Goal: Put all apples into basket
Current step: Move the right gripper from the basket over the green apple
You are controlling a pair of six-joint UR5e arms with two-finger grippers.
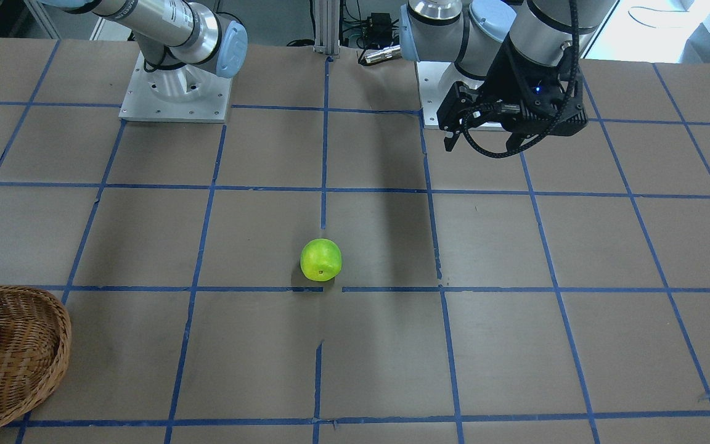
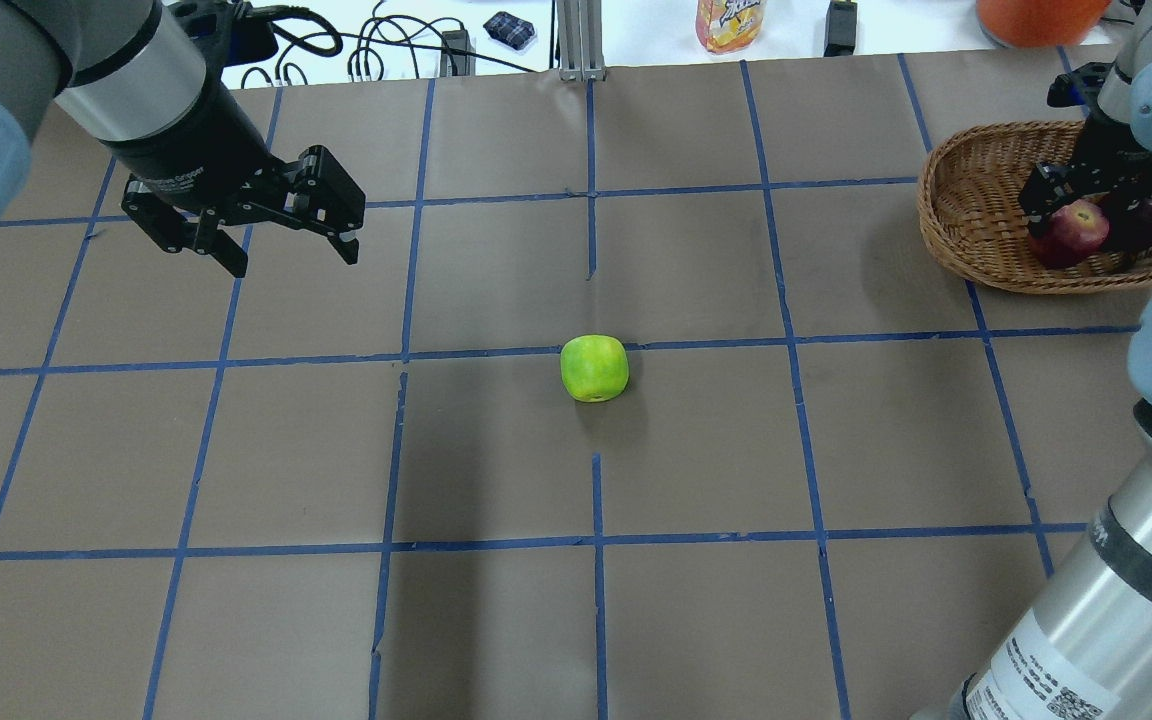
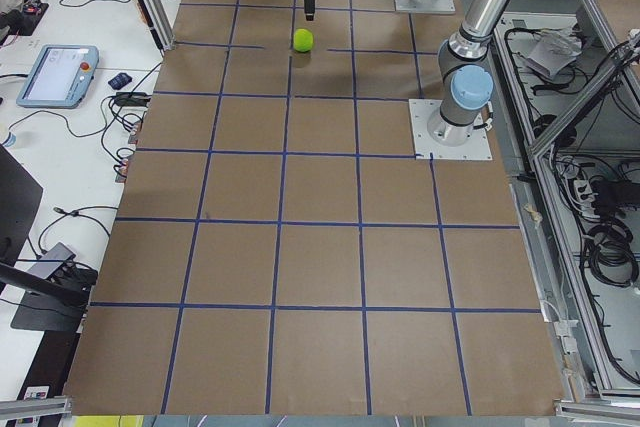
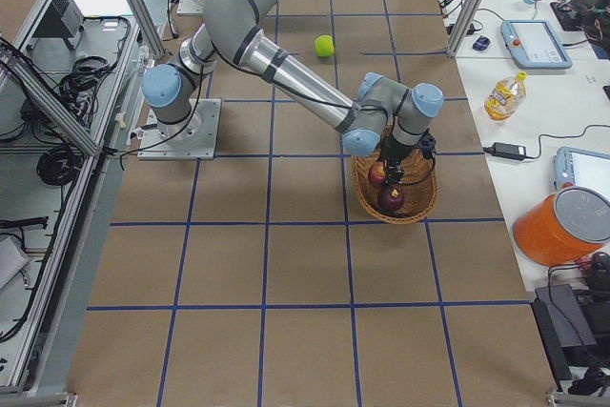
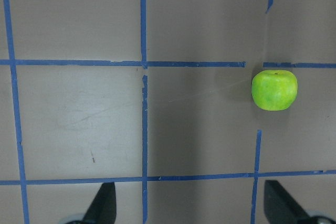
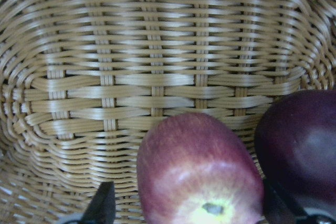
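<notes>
Basket [image 2: 976, 240] with two apples, a third out on the tabletop [image 2: 496, 450].
Near your edge, the basket holds the red apple [image 2: 1071, 232] and maroon apple [image 2: 1151, 212], with the right gripper [image 6: 189, 208] spread wide astride the red. The green apple [image 2: 594, 368] lies mid-table. Beyond it, well apart, the left gripper [image 2: 293, 260] hangs agape, empty.

rough woven wicker basket [image 6: 157, 66], smooth glossy red apple [image 6: 199, 177], matt brown paper table [image 2: 496, 450] w/ blue tape [image 2: 598, 600].
</notes>
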